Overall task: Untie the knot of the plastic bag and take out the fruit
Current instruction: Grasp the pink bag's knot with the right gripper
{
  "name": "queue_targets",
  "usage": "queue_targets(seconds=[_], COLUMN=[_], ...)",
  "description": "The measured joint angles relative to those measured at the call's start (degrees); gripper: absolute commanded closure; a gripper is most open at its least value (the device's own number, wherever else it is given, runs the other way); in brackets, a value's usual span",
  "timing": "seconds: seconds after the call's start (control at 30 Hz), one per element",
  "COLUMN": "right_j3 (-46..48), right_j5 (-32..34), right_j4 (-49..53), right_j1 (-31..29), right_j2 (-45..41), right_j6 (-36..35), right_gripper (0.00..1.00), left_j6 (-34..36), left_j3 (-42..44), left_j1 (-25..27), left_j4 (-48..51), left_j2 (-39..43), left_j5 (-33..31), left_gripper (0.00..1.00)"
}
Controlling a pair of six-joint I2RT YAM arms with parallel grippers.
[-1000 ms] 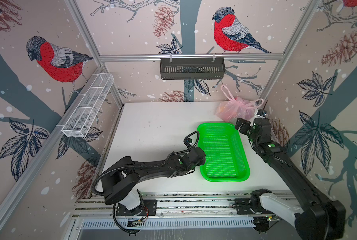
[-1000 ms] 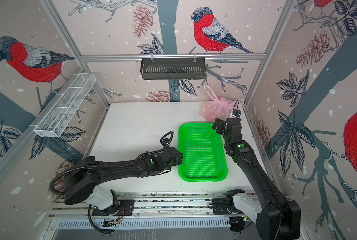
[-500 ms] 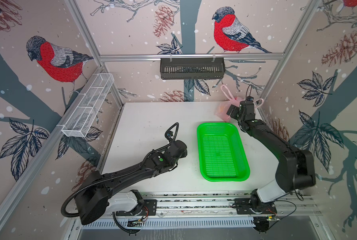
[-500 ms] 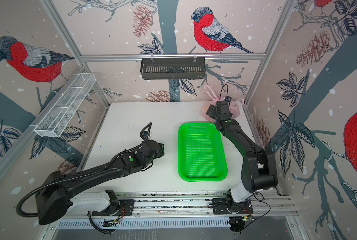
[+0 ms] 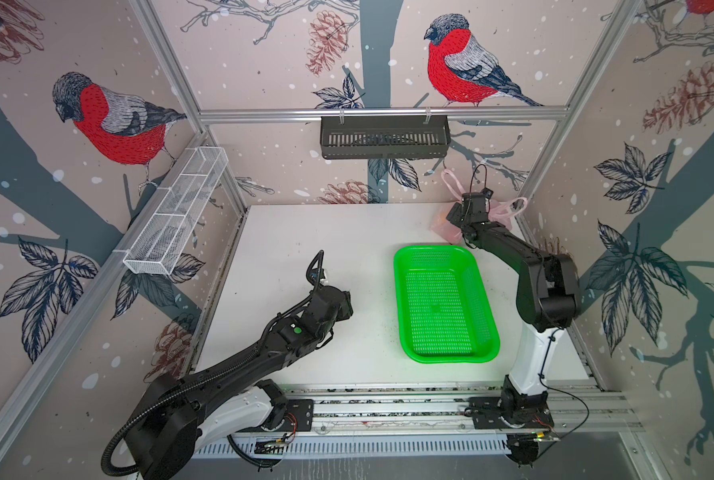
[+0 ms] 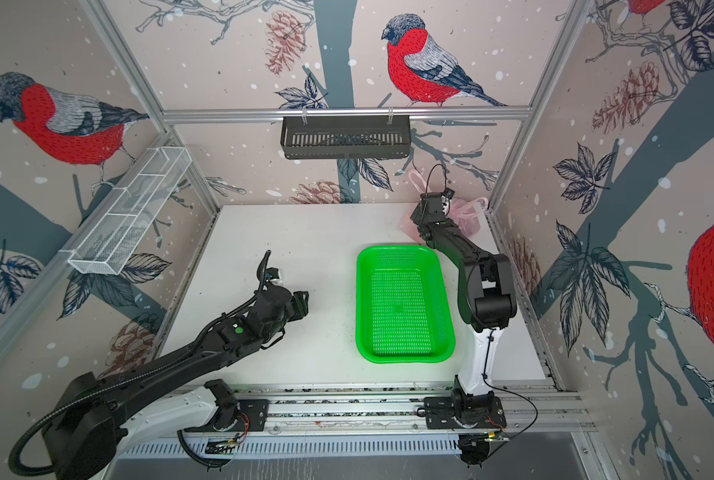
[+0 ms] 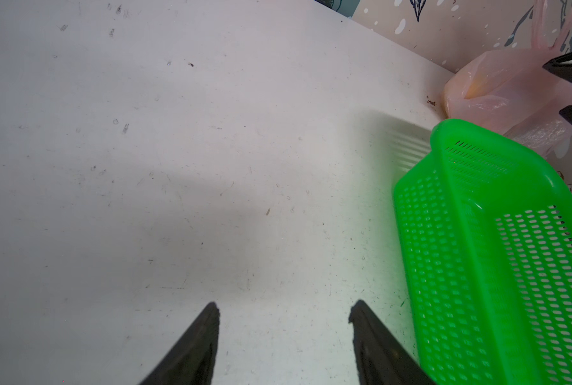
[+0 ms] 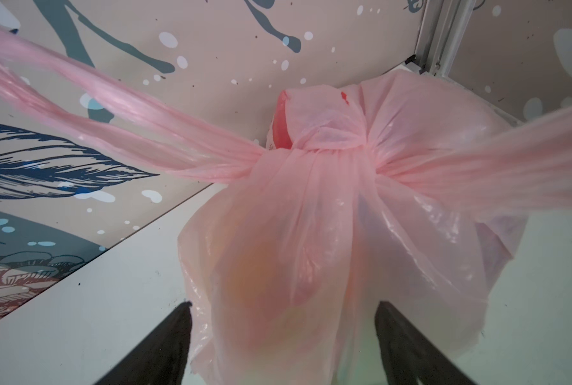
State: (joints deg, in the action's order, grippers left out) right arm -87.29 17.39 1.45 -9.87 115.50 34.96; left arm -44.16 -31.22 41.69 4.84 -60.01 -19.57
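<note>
Wire-mesh basket (image 5: pixel 172 216), white, hangs at middle left; right of it the left tool (image 7: pixel 284 308) hovers over the scuffed white worktop (image 7: pixel 144 166), jaws spread apart. Glossy green perforated tray (image 5: pixel 397 291) lies right of centre, between that tool and the plastic bag (image 5: pixel 444 228) in the upper right corner. Thin, crinkled, translucent pink, the bag has its knot (image 8: pixel 321 146) tied, orange fruit (image 8: pixel 254 276) blurs through the film, and the right tool (image 8: pixel 283 306) stands spread astride its bulging body.

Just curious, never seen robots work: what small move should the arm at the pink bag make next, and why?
Probably close the right gripper on the plastic bag: its open jaws straddle the bag's bulging body, and the knot beyond is still tied.
</note>
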Motion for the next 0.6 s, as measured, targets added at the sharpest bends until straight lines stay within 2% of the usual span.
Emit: queue_targets(seconds=[0.3,0.37,0.53,0.6], right_j3=[-9.4,-10.4,-12.0,-12.2], right_j5=[0.1,0.2,0.6,0.6], right_j4=[2.4,2.9,3.3,3.3], right_j1=[0.5,0.5,0.5,0.4], right_j2=[8.2,9.1,10.6,10.8], right_j6=[-0.2,-0.3,-0.7,-0.8], right_gripper=[0.27,0.34,0.65,0.73], left_j6=[2.2,2.3,2.6,2.6], left_j3=[2.1,2.6,3.7,3.9], left_j1=[-4.2,-4.9,-6.6,-7.1], left_j4=[-2.9,-3.2,-3.7,-4.2], left_j2=[-0.3,-0.4,-0.3,-0.2], left_j5=[4.0,4.7,6.0,6.3], left_gripper=[0.37,0.37,0.38,0.38])
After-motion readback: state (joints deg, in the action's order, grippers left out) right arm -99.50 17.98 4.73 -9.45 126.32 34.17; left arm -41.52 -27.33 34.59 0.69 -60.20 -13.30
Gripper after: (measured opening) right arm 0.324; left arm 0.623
